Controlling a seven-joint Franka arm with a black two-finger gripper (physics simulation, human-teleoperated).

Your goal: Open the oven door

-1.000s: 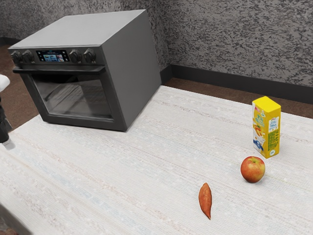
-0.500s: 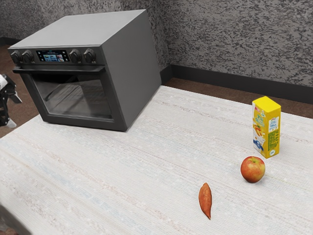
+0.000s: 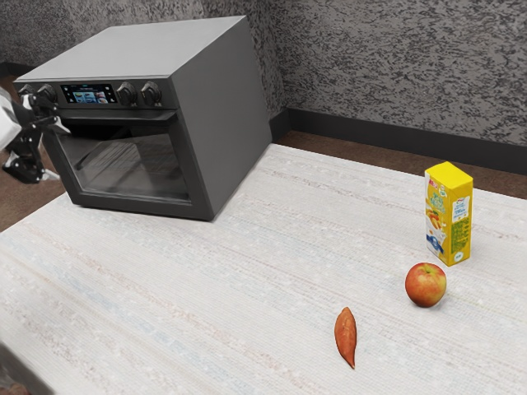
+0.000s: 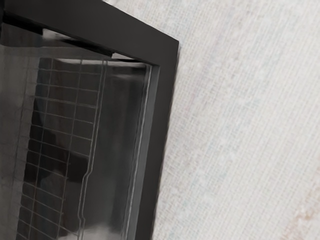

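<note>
While the door (image 3: 132, 166) is shut, my gripper (image 3: 59, 151) hangs at its nine o'clock in the exterior view, jaws wide apart and empty.

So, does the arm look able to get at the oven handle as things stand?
Probably yes: the tool is open near the handle, at the exterior view's left, and nothing visible blocks the way, though the gap is hard to judge.

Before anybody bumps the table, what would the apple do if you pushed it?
The apple would probably roll, since it looks round. Its skin looks smooth, so it might slip a little too. I doubt it would squash, because it looks plump and firm.
</note>
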